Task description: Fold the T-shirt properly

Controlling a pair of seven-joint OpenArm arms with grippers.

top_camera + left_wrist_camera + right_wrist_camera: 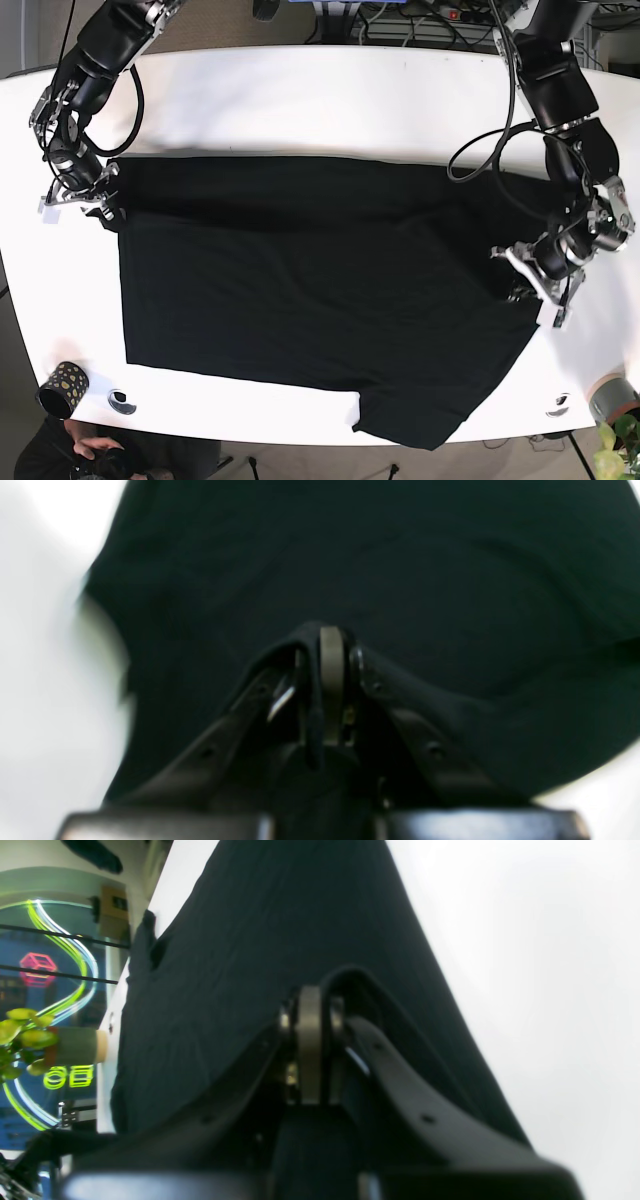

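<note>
Left gripper (327,650) clamped on T-shirt (320,290) edge | right gripper (312,1012) likewise pinching fabric

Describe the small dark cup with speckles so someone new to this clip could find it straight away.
Start at the white table with the black T-shirt spread over it. Go to the table's bottom-left corner in the base view, past the shirt's lower-left edge. The cup lies tilted there, black with pale dots; the only patterned item, unlike the flat round marker beside it.
</note>
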